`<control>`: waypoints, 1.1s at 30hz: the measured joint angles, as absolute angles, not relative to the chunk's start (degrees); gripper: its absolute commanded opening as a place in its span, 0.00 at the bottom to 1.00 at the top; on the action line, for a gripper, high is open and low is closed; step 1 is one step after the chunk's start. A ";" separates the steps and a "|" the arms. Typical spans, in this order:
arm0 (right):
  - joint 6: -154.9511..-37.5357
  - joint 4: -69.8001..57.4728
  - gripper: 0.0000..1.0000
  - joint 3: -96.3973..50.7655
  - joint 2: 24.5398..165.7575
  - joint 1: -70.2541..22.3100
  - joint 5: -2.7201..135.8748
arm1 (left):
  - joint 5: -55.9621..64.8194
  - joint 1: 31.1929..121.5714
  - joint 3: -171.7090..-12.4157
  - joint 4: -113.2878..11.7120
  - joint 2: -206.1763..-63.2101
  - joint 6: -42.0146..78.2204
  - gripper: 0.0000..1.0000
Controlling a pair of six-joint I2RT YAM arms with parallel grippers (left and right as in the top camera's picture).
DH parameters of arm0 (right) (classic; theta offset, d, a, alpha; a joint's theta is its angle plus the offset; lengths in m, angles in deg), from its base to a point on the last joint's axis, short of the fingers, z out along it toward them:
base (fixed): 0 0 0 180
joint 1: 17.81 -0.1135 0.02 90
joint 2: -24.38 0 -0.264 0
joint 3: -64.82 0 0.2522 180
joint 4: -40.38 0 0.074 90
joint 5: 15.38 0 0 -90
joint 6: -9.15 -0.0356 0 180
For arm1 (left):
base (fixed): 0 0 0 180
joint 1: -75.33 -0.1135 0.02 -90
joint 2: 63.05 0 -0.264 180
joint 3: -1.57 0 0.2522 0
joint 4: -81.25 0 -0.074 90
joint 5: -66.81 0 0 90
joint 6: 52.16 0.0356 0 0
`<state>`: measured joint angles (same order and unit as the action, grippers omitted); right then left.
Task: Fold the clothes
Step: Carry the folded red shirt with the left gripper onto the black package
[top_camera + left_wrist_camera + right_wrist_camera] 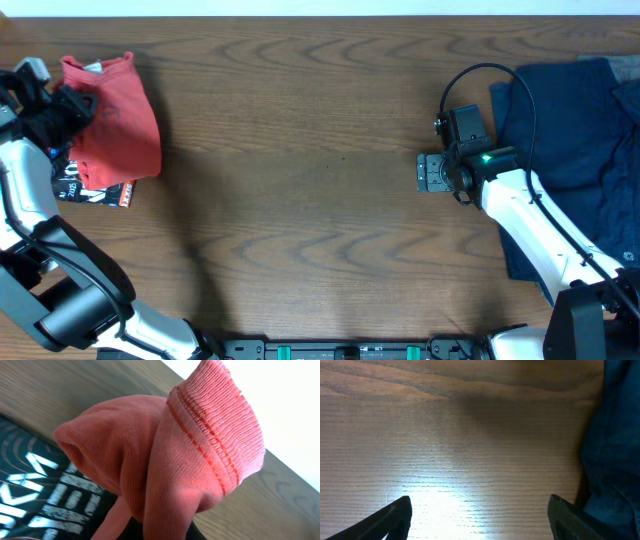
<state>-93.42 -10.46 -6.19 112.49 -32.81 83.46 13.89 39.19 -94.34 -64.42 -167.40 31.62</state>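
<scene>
The coral-red T-shirt (pixel 120 130) is held up, bunched and folded over, at the far left of the table, partly over a small black shirt with white and orange print (pixel 90 188). My left gripper (pixel 68 106) is at the shirt's left edge, shut on a fold of it. In the left wrist view the ribbed collar and bunched red cloth (pixel 175 470) fill the middle of the frame and hide the fingers. No lettering shows on the red cloth. My right gripper (pixel 428 172) is open and empty over bare wood; its fingertips (pixel 480 515) stand wide apart.
A pile of dark navy garments (pixel 570 130) covers the right end of the table, just right of my right gripper (pixel 615 450). The black printed shirt also shows under the red cloth in the left wrist view (pixel 40 490). The table's far edge runs close behind the red shirt.
</scene>
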 measured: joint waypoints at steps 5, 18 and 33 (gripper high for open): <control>-93.42 -10.44 0.85 -6.19 112.49 -32.81 83.46 | 12.93 37.66 -94.34 -64.79 -167.40 31.62 0.06; -93.45 -10.44 0.85 -6.19 112.49 -32.81 83.46 | 3.42 37.09 -94.34 -64.92 -167.40 31.62 0.06; -93.45 -10.44 0.86 -6.19 112.49 -32.81 83.48 | 0.34 34.45 -94.34 -65.95 -167.40 31.62 0.98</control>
<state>-93.45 -10.44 -6.19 112.49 -32.81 83.48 0.34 34.45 -94.34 -65.95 -167.40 31.62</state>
